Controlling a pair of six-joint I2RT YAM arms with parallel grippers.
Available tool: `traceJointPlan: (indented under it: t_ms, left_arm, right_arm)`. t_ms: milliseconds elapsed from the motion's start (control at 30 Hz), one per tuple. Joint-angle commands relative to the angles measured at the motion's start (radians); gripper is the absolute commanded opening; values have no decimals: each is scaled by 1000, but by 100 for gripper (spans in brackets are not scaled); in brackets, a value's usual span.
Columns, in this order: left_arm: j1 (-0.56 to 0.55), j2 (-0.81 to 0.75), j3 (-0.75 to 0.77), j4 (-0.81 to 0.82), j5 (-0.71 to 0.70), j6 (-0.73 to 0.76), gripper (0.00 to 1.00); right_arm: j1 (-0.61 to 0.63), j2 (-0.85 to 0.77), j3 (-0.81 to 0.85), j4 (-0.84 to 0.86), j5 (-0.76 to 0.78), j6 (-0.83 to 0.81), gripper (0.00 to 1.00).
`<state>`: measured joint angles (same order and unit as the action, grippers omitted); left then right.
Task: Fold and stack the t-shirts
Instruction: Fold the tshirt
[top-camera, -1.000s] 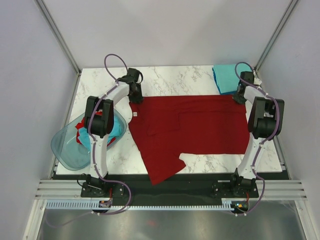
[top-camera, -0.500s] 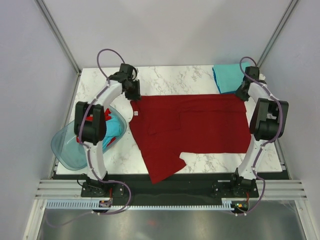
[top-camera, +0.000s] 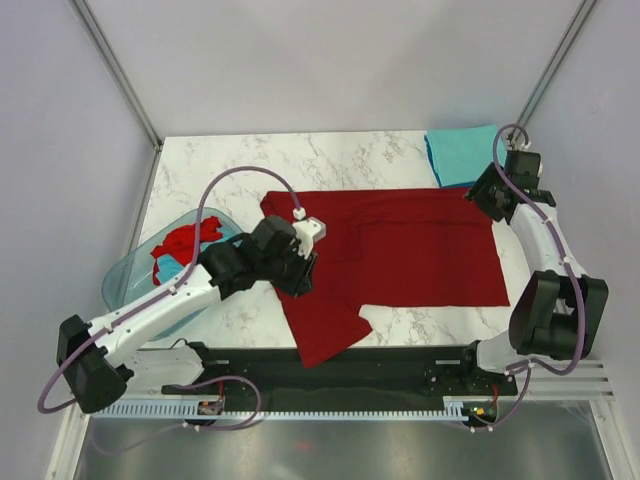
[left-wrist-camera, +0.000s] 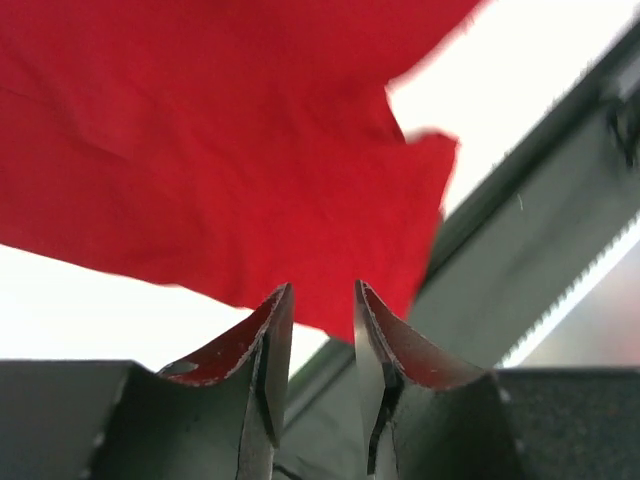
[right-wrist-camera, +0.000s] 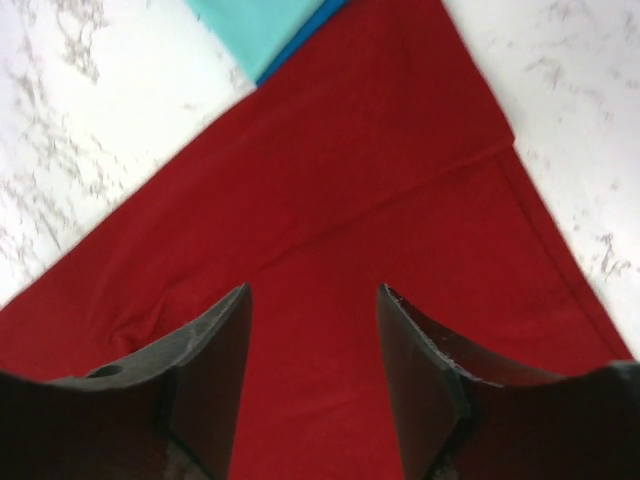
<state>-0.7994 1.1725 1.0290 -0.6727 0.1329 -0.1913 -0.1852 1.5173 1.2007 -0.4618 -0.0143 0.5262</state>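
Observation:
A dark red t-shirt (top-camera: 400, 250) lies spread flat across the marble table, and one flap (top-camera: 320, 335) hangs over the front edge. My left gripper (top-camera: 303, 283) hovers over the shirt's left part. In the left wrist view it (left-wrist-camera: 322, 300) is open by a narrow gap and empty, with the red cloth (left-wrist-camera: 200, 150) ahead. My right gripper (top-camera: 480, 193) is at the shirt's far right corner. In the right wrist view it (right-wrist-camera: 315, 300) is wide open above the red cloth (right-wrist-camera: 380, 180). A folded teal t-shirt (top-camera: 462, 155) lies at the far right and shows in the right wrist view (right-wrist-camera: 265, 25).
A translucent blue-green basin (top-camera: 130, 300) stands at the table's left edge and holds more red and teal shirts (top-camera: 180, 245). A dark rail (top-camera: 380, 360) runs along the table's front edge and shows in the left wrist view (left-wrist-camera: 540, 180). Grey walls close in the sides.
My left arm has swung from the shirt's far left corner down toward the front, over its left part. My right gripper has risen. The shirt lies the same.

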Motion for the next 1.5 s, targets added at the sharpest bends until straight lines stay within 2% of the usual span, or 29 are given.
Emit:
traceJointPlan:
  t_ms: [0,100,233,367,600,967,1100,1167,1300,1467]
  left_arm:
    - [-119,-27,-73,-33,-38,-111,38]
    - [-333,63,-127,-27,-111,-241,36]
    - [-522,163,-109,-18,-202,-281,37]
    - [-624,233,-98,-15,-283,-269,41]
    - [-684,391,-70,-11,-424,-292,42]
    - [-687,420,-133,12,-426,-310,41]
    - [-687,421,-138,16,-412,-312,29]
    - [-687,418,-141,16,-401,-313,27]
    - [-689,403,-152,15,-398,-321,2]
    - [-687,355,-138,4,-426,-327,2]
  right_arm:
    - [3,-91,-96,8,-85,-2,62]
    - [3,-149,-141,21,-93,1,63]
    - [3,-166,-158,28,-118,-8,64]
    - [3,-177,-161,28,-130,-22,64]
    - [3,-169,-162,37,-130,-23,64]
    - [4,-174,-171,38,-127,-31,64]
    - [1,-178,-171,38,-127,-29,64]
    - [3,-183,-174,35,-121,-28,64]
    - [3,-197,-188,34,-107,-26,64]
    - [1,-213,-207,6,-72,-3,63]
